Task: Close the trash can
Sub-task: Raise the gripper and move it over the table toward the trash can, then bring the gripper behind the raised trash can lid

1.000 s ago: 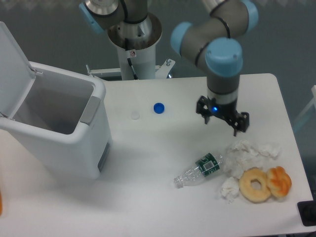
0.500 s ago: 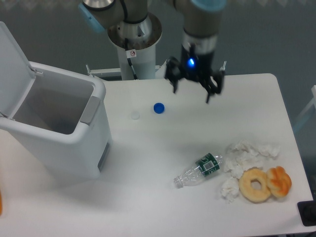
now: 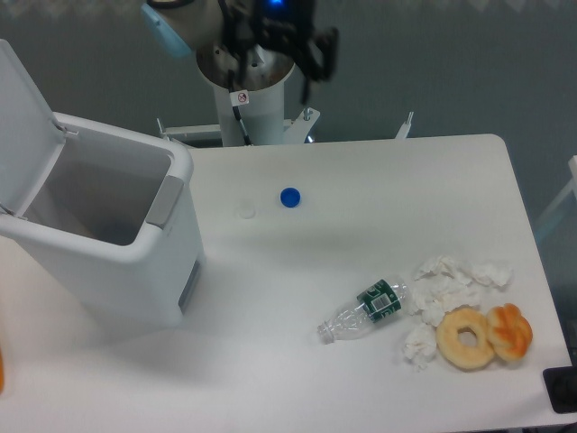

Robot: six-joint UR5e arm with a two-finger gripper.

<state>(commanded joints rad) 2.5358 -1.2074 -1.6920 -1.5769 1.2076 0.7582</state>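
The large white trash can (image 3: 104,230) stands at the left of the table with its flat lid (image 3: 22,117) swung up and back, so the inside shows. A grey latch tab (image 3: 163,200) sits on its right rim. My gripper (image 3: 275,45) is at the top of the view, high above the table's back edge, to the right of and above the can. Its fingers are spread and hold nothing.
A blue bottle cap (image 3: 289,197) and a white cap (image 3: 246,211) lie mid-table. A clear plastic bottle (image 3: 365,308) lies on its side, with crumpled tissues (image 3: 451,284) and a donut and a bread roll at the front right. The robot base (image 3: 245,90) stands behind the table.
My gripper has risen from low over the right side of the table and swung up and left, toward the back and the can's side. The can and lid have not moved.
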